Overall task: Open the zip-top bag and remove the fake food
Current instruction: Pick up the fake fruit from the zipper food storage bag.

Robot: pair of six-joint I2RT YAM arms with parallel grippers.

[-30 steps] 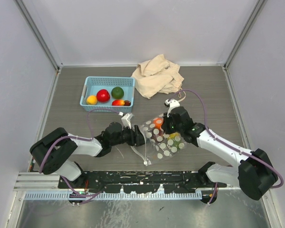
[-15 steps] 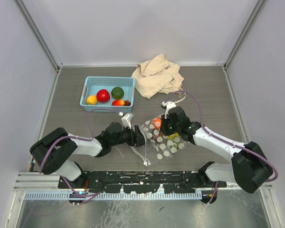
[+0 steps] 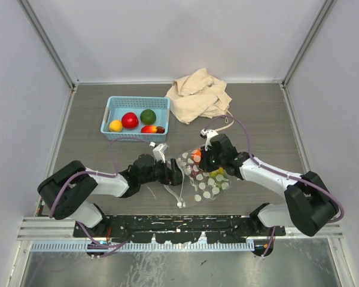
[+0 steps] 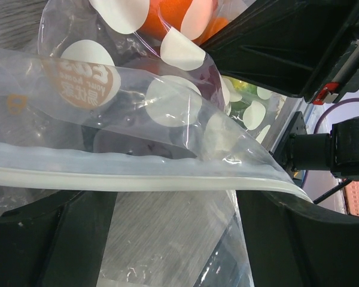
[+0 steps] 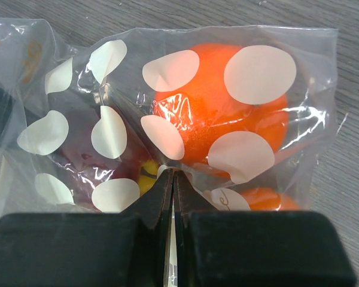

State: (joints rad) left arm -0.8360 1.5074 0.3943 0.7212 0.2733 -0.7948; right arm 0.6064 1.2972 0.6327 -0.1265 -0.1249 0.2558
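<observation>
Currently the zip-top bag (image 3: 203, 179) lies on the table (image 3: 269, 119) between the two arms. It holds fake food (image 5: 221, 113): an orange piece, something yellow and something dark. The right fingers (image 5: 245, 251) are pressed together, pinching a fold of the bag's film just below the orange piece. The left fingers (image 4: 48, 245) stand apart at the bag's left edge, and the white zip strip (image 4: 137, 179) lies across them. More fake food sits in the light blue basket (image 3: 137, 99), beside a beige cloth bag (image 3: 197, 95).
</observation>
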